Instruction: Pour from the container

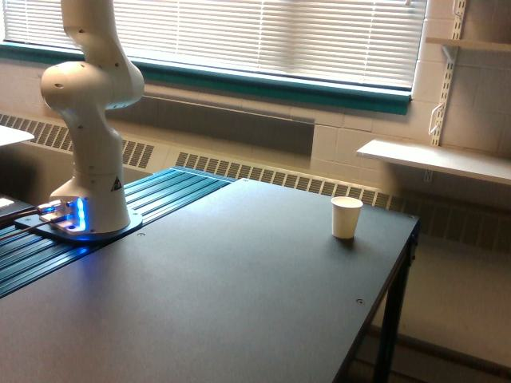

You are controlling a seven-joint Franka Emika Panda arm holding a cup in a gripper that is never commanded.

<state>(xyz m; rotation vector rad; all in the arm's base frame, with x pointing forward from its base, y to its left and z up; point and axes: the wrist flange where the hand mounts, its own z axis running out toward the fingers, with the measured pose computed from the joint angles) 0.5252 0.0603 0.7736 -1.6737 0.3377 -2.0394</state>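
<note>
dark matte tabletop fills the near ground, flat, slightly speckled, with a small round fastener showing near its front edge on the exterior view's right. one black table leg drops from that corner.

near the table's far right corner: a small opaque white paper cup, upright, open mouth up, standing alone, well apart from the arm's base. its contents cannot be seen from this angle.

exterior view's left: ribbed teal-blue metal panel lies along the table's far-left part. on it sits the round base of the white robot arm, glowing blue at its foot, with dark cables running off toward the left edge. a small triangular warning sticker sits on the lower column. the arm rises through a bulbous joint and leaves the frame at the top; its gripper is out of view, so whether the claw is apart or together cannot be told. the clear glass container is also outside the frame; its position cannot be told.

behind the table: a long beige baseboard heater grille along the wall. above it a teal window sill and closed white horizontal blinds. far right: white wall shelves on slotted brackets.
</note>
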